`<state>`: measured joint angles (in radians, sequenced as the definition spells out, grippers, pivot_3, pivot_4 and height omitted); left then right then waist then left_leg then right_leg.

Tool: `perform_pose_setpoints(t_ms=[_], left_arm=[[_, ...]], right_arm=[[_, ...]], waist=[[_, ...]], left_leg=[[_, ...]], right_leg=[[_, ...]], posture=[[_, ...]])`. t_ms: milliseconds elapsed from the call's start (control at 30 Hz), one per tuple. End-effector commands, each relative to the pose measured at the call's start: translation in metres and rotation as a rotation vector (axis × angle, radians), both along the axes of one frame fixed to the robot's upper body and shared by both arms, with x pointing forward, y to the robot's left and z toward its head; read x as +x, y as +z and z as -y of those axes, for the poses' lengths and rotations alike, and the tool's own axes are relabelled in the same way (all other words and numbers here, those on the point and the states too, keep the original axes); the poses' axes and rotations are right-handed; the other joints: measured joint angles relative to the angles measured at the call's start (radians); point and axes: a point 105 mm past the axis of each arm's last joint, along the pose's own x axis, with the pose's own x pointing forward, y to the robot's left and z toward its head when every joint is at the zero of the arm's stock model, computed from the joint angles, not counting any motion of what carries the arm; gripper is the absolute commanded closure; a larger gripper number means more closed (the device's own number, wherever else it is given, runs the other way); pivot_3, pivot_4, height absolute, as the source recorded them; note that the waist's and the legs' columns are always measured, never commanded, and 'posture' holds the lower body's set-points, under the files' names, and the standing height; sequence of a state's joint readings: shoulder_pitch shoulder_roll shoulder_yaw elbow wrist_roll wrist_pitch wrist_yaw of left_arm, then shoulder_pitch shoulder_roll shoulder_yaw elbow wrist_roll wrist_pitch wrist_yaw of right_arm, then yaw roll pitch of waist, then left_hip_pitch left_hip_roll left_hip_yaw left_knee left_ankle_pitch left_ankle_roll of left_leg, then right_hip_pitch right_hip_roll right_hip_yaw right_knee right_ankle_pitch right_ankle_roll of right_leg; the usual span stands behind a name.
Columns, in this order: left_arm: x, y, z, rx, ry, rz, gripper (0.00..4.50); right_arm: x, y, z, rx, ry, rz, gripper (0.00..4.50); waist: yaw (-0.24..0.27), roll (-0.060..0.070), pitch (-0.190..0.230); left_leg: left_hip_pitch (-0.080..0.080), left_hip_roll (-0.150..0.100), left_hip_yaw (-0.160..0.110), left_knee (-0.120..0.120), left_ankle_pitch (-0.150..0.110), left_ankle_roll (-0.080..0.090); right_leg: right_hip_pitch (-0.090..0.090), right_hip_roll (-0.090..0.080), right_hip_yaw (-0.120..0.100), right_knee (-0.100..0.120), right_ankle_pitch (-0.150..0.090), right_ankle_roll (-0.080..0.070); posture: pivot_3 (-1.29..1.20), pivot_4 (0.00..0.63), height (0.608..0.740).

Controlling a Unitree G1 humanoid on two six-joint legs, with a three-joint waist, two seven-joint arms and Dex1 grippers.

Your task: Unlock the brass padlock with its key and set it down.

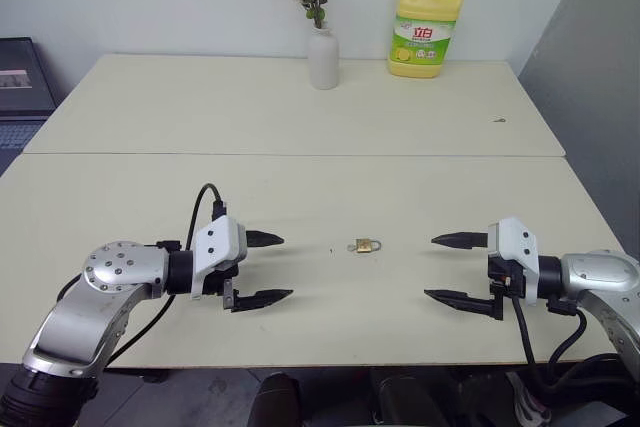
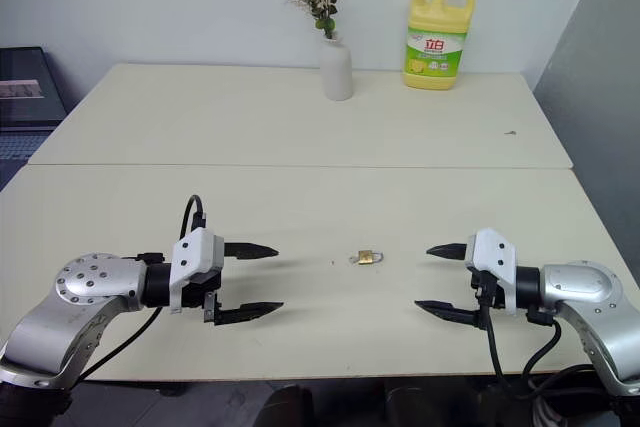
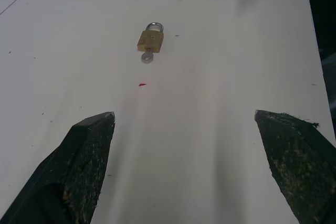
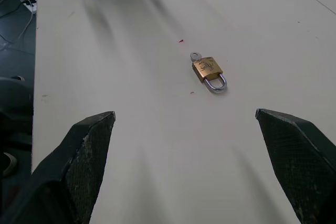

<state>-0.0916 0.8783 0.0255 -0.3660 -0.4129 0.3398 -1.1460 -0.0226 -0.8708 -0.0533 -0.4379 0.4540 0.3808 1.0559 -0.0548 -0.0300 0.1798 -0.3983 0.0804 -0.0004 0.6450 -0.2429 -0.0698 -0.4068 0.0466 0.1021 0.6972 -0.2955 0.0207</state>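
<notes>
Left eye view: brass padlock [image 1: 365,245] flat on cream table [image 1: 300,127], near front edge, roughly midway between grippers. Key [image 3: 147,57] at lock's base, shackle closed. Left gripper [image 1: 262,269] fingers spread wide, empty, above table. Right gripper [image 1: 447,267] likewise spread, empty. White vase [image 1: 323,55], yellow detergent bottle [image 1: 427,22] at far edge.

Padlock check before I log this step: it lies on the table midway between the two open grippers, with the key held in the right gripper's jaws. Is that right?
Not quite. The key is not in the right gripper; its jaws are open and empty. As the right wrist view shows, the key sits at the brass padlock, at the end opposite its shackle. The rest holds: the padlock lies on the table between the right and left gripper, both open.
</notes>
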Motion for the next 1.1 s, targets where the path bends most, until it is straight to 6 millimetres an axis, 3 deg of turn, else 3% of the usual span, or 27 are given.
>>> perform_pose_setpoints(t_ms=[33, 233, 367, 533, 633, 867, 1100], left_arm=[[-0.001, 0.009, 0.003, 0.007, -0.047, 0.044, 0.02], [-0.007, 0.006, 0.003, 0.039, -0.092, 0.066, 0.02], [-0.015, 0.002, 0.011, 0.049, -0.126, 0.060, 0.02], [-0.013, 0.001, 0.019, 0.056, -0.130, 0.073, 0.02], [-0.011, 0.002, 0.019, 0.060, -0.128, 0.079, 0.02], [-0.007, 0.005, 0.016, 0.065, -0.124, 0.090, 0.02], [-0.005, 0.003, 0.016, 0.066, -0.124, 0.092, 0.02]], right_arm=[[-0.001, 0.012, -0.011, -0.010, 0.046, 0.058, 0.00], [0.008, 0.005, -0.025, -0.052, 0.078, 0.052, 0.00], [0.035, -0.009, -0.052, -0.118, 0.102, 0.052, 0.00], [0.049, -0.014, -0.066, -0.157, 0.137, 0.048, 0.00], [0.068, -0.019, -0.077, -0.175, 0.126, 0.039, 0.00], [0.085, -0.031, -0.085, -0.232, 0.140, 0.024, 0.00], [0.086, -0.035, -0.085, -0.228, 0.148, -0.004, 0.00]], waist=[[0.000, 0.000, 0.000], [-0.003, 0.000, 0.000], [-0.009, 0.000, 0.000], [0.006, 0.000, 0.000], [0.005, 0.000, 0.000], [0.004, 0.000, 0.000], [0.004, 0.000, 0.000]], left_leg=[[0.000, 0.000, 0.000, 0.000, 0.000, 0.000], [0.000, 0.000, 0.000, 0.000, 0.000, 0.000], [0.001, 0.001, 0.000, 0.000, 0.000, 0.000], [-0.001, 0.000, 0.000, 0.000, 0.000, 0.000], [-0.001, 0.000, 0.001, 0.000, 0.000, 0.000], [-0.001, 0.001, 0.001, 0.000, 0.000, 0.000], [-0.001, 0.001, 0.000, 0.000, 0.000, 0.000]], right_leg=[[0.000, 0.000, 0.000, 0.000, 0.000, 0.000], [0.000, 0.000, 0.000, 0.000, 0.000, 0.000], [0.000, 0.001, 0.001, 0.000, 0.000, 0.000], [-0.001, 0.000, 0.000, 0.000, 0.000, -0.001], [-0.002, 0.000, 0.000, 0.000, 0.000, -0.001], [-0.002, 0.001, 0.000, 0.001, 0.000, -0.002], [-0.002, 0.001, 0.000, 0.001, 0.002, -0.006]], posture=[[0.00, 0.150, 0.740], [0.00, 0.150, 0.740], [0.00, 0.150, 0.740], [0.00, 0.150, 0.740], [0.00, 0.150, 0.740], [0.00, 0.150, 0.740], [0.00, 0.150, 0.740]])
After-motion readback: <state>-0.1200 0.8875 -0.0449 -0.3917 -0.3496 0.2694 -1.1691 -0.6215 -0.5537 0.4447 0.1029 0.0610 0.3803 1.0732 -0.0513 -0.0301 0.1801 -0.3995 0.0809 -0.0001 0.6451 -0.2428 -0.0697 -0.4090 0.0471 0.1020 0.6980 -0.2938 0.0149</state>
